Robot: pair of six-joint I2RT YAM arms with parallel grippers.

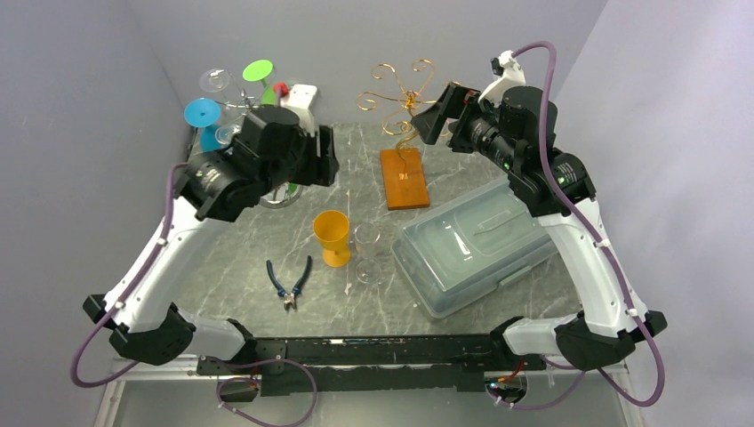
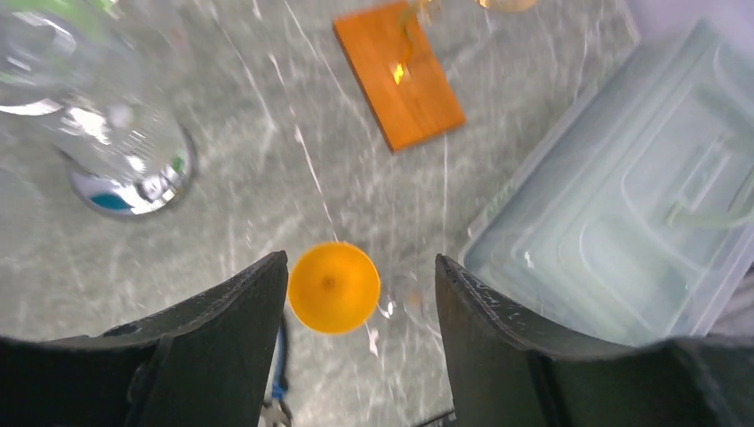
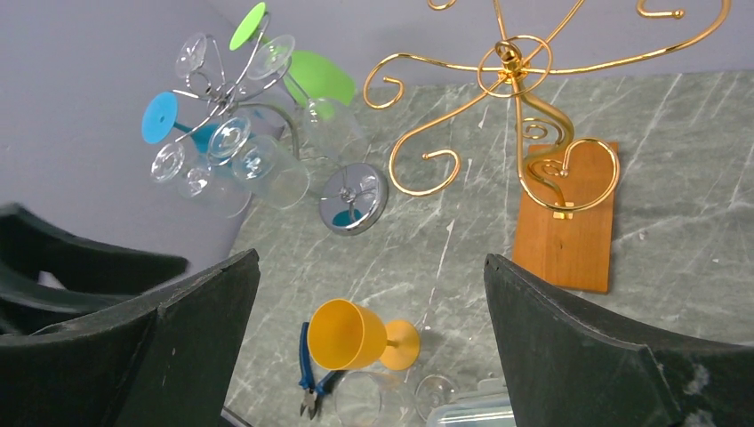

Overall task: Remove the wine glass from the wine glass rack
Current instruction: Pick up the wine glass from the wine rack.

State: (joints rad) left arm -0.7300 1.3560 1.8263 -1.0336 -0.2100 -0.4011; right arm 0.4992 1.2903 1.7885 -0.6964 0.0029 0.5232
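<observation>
The silver wine glass rack (image 1: 233, 102) stands at the back left with several glasses hung upside down on it, among them a blue one (image 3: 162, 117), a green one (image 3: 313, 78) and clear ones (image 3: 267, 169). An orange wine glass (image 1: 332, 236) and a clear wine glass (image 1: 367, 253) stand upright mid-table. My left gripper (image 2: 361, 260) hovers open high over the orange wine glass (image 2: 333, 287), holding nothing. In the top view the left gripper (image 1: 322, 165) sits just right of the rack. My right gripper (image 3: 371, 260) is open and empty, raised at the back right (image 1: 433, 114).
An empty gold rack (image 1: 400, 93) on a wooden base (image 1: 404, 178) stands at the back centre. A lidded clear plastic box (image 1: 476, 249) lies at the right. Blue pliers (image 1: 290, 283) lie left of the orange glass. The rack's round chrome foot (image 3: 353, 197) rests on the marble table.
</observation>
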